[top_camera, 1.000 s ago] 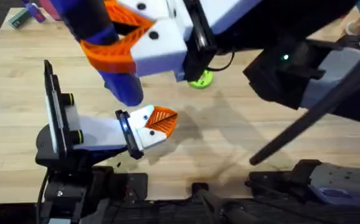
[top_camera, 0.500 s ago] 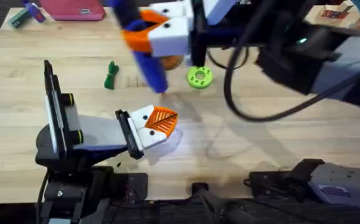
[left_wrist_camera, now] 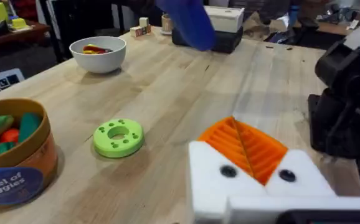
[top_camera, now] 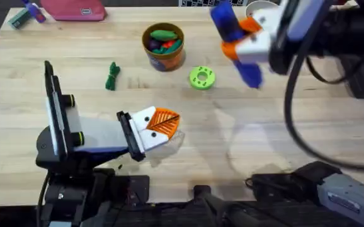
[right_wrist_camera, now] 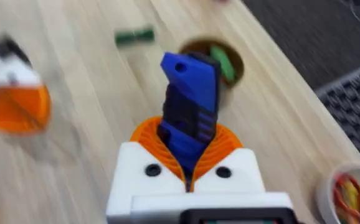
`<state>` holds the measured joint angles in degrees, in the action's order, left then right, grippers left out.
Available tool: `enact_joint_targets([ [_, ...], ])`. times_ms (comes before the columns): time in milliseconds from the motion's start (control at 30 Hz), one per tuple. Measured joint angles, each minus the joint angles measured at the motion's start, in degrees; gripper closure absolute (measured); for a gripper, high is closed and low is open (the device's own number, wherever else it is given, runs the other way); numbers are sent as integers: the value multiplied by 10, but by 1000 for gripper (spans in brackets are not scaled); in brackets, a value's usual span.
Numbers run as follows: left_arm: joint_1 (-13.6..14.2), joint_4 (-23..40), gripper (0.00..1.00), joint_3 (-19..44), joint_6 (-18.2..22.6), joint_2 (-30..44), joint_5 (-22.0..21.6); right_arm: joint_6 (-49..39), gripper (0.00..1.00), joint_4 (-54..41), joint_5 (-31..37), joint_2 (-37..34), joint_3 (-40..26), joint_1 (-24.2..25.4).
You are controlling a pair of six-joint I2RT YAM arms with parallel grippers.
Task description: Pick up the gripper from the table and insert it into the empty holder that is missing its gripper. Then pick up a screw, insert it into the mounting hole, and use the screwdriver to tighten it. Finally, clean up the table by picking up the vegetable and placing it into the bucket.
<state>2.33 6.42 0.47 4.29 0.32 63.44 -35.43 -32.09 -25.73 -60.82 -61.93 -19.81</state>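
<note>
My left gripper [top_camera: 160, 126] rests low over the table's middle, shut. Its white fingertip blocks, the holder [left_wrist_camera: 255, 186], carry the orange ribbed gripper pad [left_wrist_camera: 245, 146]. Two dark spots mark the block's face; whether they are screws or holes I cannot tell. My right gripper [top_camera: 248, 39] hangs raised at the far right, shut on the blue screwdriver [right_wrist_camera: 189, 112], which sticks out beyond the orange pads. The dark green vegetable [top_camera: 111, 75] lies on the wood left of the bucket. The orange-brown bucket [top_camera: 163, 53], with toy vegetables inside, stands at the far middle.
A green disc with holes [top_camera: 201, 77] lies right of the bucket. At the far right a white bowl [left_wrist_camera: 98, 53] holds red and yellow bits. A pink case [top_camera: 81, 9] lies at the far left edge. Bare wood stretches right of the left gripper.
The right gripper has swung with the screwdriver from above the left-middle of the table to the far right, uncovering the bucket. The left arm has stayed still.
</note>
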Motion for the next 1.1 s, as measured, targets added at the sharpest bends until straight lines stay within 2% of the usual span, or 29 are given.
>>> enact_joint_targets([
  [133,0,0,995,0,0,0,0,-135,978,-115,100,0,0,8],
  [200,0,0,995,0,0,0,0,-181,978,-139,150,-11,0,9],
  [367,0,0,995,0,0,0,0,-267,978,-149,274,-63,0,9],
  [533,0,0,995,0,0,0,0,-317,978,-147,351,-146,0,10],
  [800,0,0,995,0,0,0,0,-346,978,-134,410,-293,0,10],
  [1033,0,0,995,0,0,0,0,-351,978,-119,418,-364,0,10],
  [1067,0,0,995,0,0,0,0,-351,971,-118,419,-366,0,10],
  [1100,0,0,995,0,0,0,0,-349,896,-118,422,-366,-1,10],
])
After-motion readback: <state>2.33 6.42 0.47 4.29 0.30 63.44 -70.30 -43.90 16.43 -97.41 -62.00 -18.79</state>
